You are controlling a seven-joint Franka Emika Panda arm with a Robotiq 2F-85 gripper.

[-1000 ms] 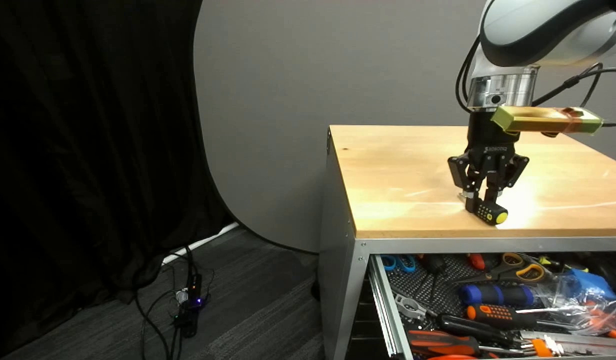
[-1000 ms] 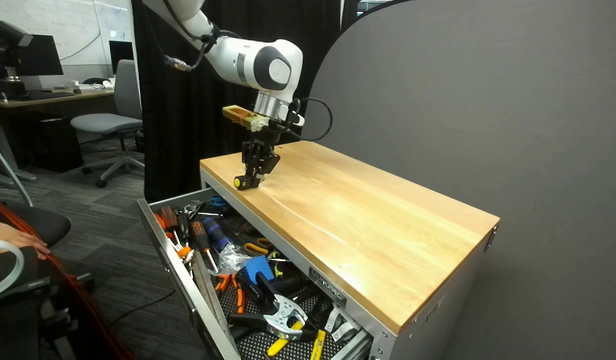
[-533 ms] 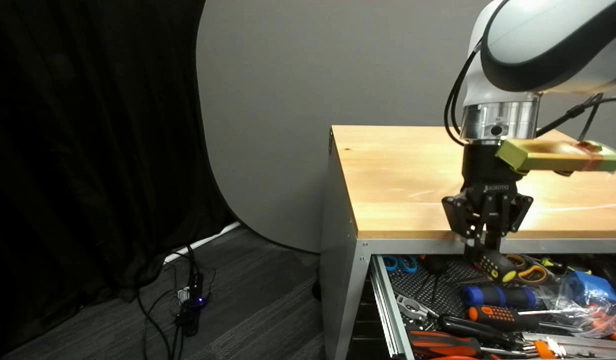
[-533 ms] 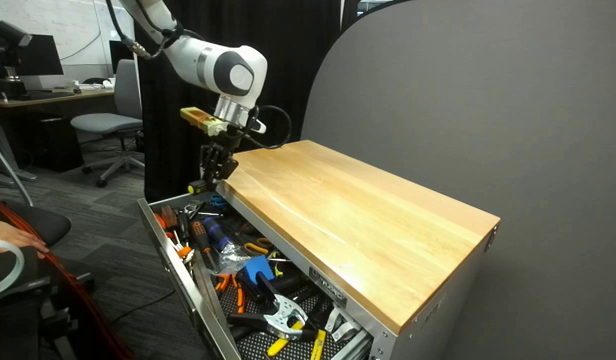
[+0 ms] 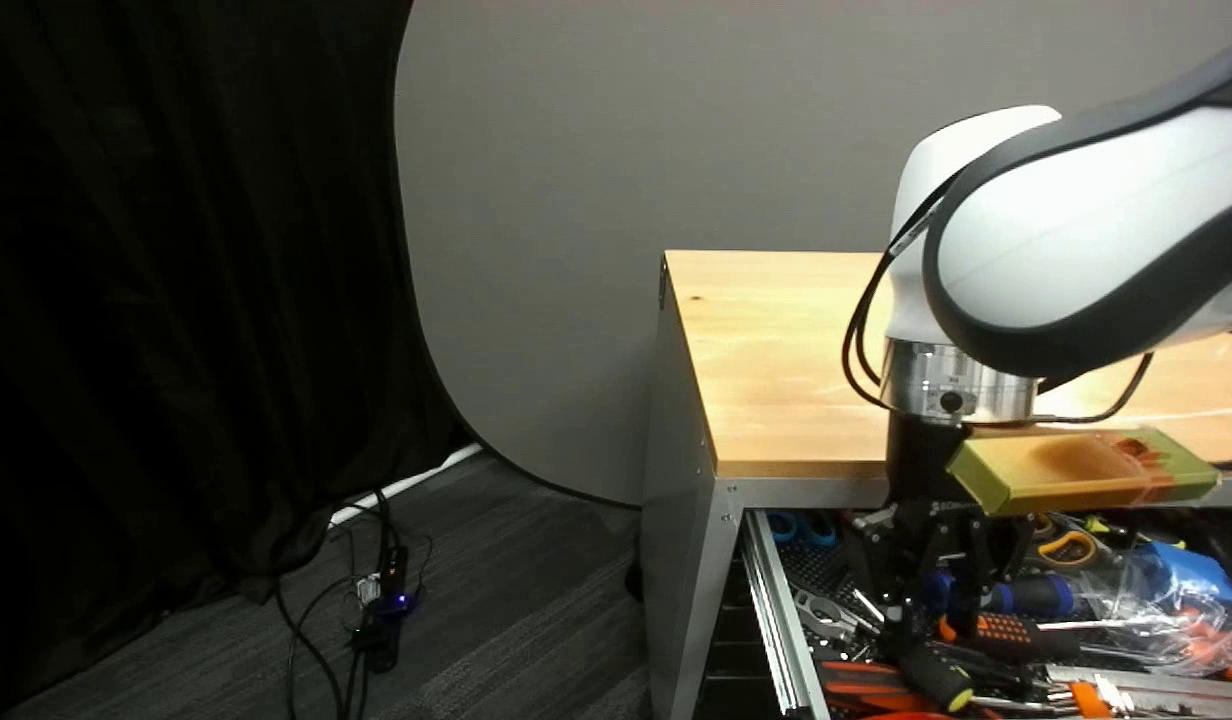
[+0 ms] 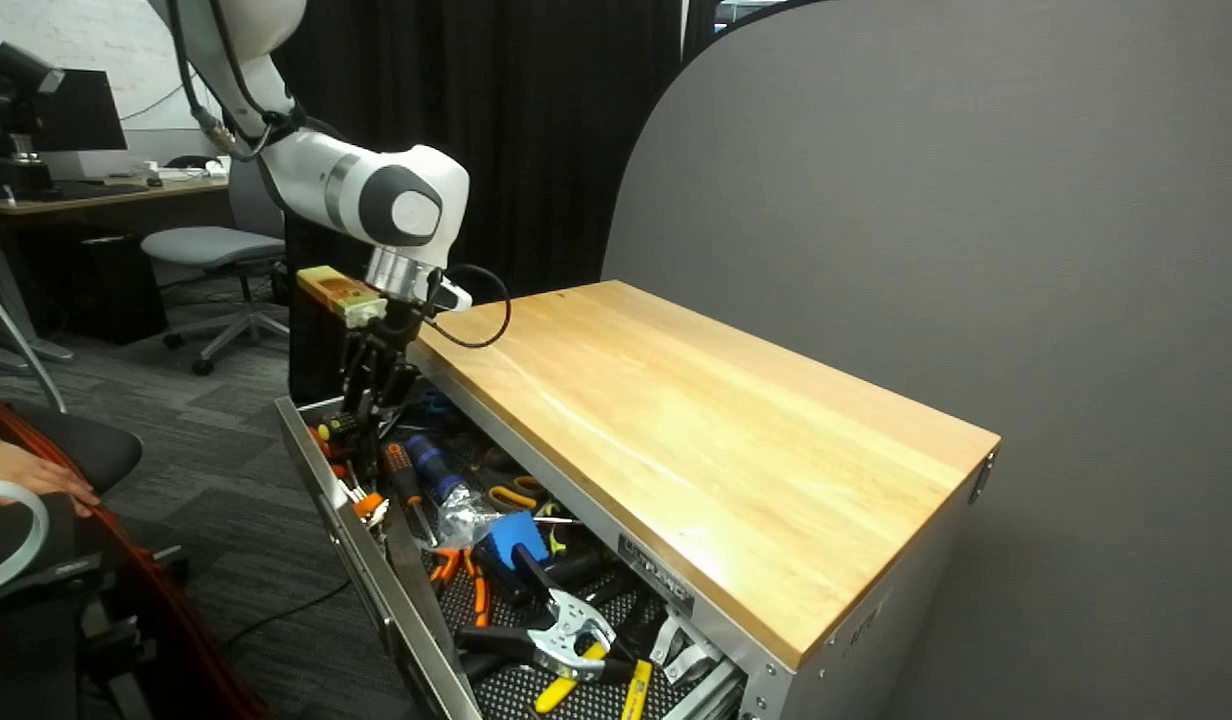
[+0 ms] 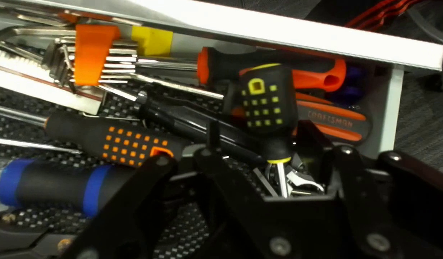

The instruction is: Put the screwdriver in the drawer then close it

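A wooden worktop [image 6: 676, 430] lies above the pulled-out drawer [image 7: 315, 39]; in it, your gripper [image 7: 261, 129] stands parted, with the screwdriver [image 7: 269, 104] between its fingers, an orange-dotted tool [image 7: 110, 138] and blue-banded cylinder [image 7: 56, 185] crowding near.

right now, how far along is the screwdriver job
Done: the screwdriver looks to be inside the drawer, over other tools.
In hand: the release; the gripper looks open, with a gap beside the screwdriver, though I can't tell whether the screwdriver rests on anything.
Left: lifting the gripper out and shutting the drawer, which stands pulled out.
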